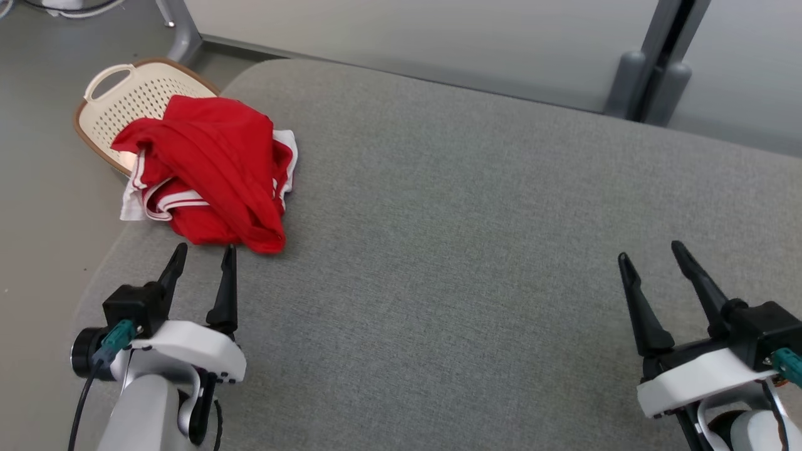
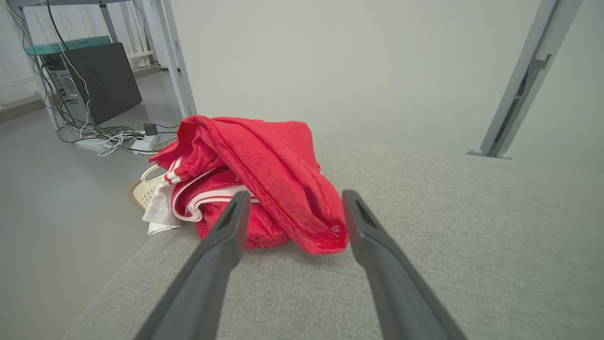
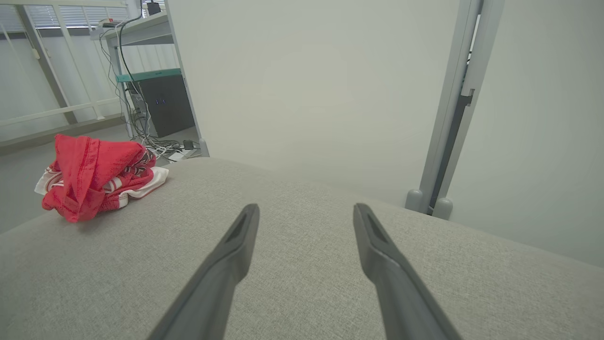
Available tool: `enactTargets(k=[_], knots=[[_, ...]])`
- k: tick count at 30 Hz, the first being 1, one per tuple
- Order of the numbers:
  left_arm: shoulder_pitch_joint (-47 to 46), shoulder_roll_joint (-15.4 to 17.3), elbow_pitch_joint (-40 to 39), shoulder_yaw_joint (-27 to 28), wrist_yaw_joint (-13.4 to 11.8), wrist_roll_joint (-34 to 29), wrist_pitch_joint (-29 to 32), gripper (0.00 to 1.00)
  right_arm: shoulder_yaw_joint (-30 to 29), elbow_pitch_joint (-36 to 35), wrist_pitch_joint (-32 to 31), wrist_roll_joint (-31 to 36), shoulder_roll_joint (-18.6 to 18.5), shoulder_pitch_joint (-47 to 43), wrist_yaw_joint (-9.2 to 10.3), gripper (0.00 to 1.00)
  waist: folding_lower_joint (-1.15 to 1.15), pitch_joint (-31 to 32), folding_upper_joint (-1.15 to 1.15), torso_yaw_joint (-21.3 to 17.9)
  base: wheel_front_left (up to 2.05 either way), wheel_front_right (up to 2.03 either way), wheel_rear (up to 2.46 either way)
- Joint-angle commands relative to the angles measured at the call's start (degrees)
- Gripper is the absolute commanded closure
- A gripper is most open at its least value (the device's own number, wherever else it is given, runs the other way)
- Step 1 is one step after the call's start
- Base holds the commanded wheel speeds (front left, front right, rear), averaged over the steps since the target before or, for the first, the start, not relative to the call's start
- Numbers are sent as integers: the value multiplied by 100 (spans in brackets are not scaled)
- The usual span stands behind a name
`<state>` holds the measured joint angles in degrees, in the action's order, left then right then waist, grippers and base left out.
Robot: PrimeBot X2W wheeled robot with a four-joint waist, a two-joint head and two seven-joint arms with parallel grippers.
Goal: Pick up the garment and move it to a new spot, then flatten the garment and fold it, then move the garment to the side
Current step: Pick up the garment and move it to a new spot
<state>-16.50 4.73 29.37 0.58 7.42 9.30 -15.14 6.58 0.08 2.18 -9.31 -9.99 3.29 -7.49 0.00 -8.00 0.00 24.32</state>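
Garment point(image 1: 210, 169): one, crumpled; basket point(image 1: 125, 106): one.

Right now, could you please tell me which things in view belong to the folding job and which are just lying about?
Job: red garment, grey padded surface, left hand, right hand, both open.
Lying about: perforated basket, computer tower, floor cables.

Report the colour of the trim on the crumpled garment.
White: the trim runs in stripes along the red garment; the left wrist view shows it best.
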Motion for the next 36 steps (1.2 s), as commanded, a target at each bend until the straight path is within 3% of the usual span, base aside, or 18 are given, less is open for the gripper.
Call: enactTargets(k=[1, 8, 16, 17, 18, 19, 20, 26, 36], knots=[[-116, 5, 78, -13, 2, 34, 0, 0, -15, -34, -43, 54, -44, 66, 0, 0, 0, -396, 0, -215, 0, 0, 0], [-1512, 141, 1983, -257, 7, 402, -1, 0, -92, -218, -160, 84, -158, 407, 0, 0, 0, -1072, 0, -553, 0, 0, 0], [-2315, 326, 3327, -419, 9, 806, 0, 0, -97, -177, -106, 72, -142, 570, 0, 0, 0, -1320, 0, -749, 0, 0, 0], [-2374, 354, 3375, -420, 9, 842, -1, 7, -104, -176, -94, 67, -138, 589, 0, 0, 0, -1330, 0, -758, 0, 0, 0], [-2418, 372, 3419, -430, 9, 859, -1, 48, -110, -169, -88, 66, -126, 606, 0, 0, 0, -1335, 0, -767, 0, 0, 0], [-2435, 391, 3414, -405, 9, 910, -1, 68, -123, -160, -79, 65, -116, 609, 0, 0, 0, -1331, 0, -767, 0, 0, 0], [-2445, 390, 3376, -365, 9, 940, -1, 100, -157, -149, -64, 68, -114, 595, 0, 0, 0, -1322, 0, -743, 0, 0, 0], [-2130, 428, 2795, -165, -37, 850, 0, 100, -244, -48, 30, 92, -23, 423, 0, 0, 0, -1038, 0, -654, 0, 0, 0], [-1068, 457, 978, 224, -157, 320, -1, 100, -186, 185, 207, -12, 169, 131, 0, 0, 0, -156, 0, -754, 0, 0, 0]])
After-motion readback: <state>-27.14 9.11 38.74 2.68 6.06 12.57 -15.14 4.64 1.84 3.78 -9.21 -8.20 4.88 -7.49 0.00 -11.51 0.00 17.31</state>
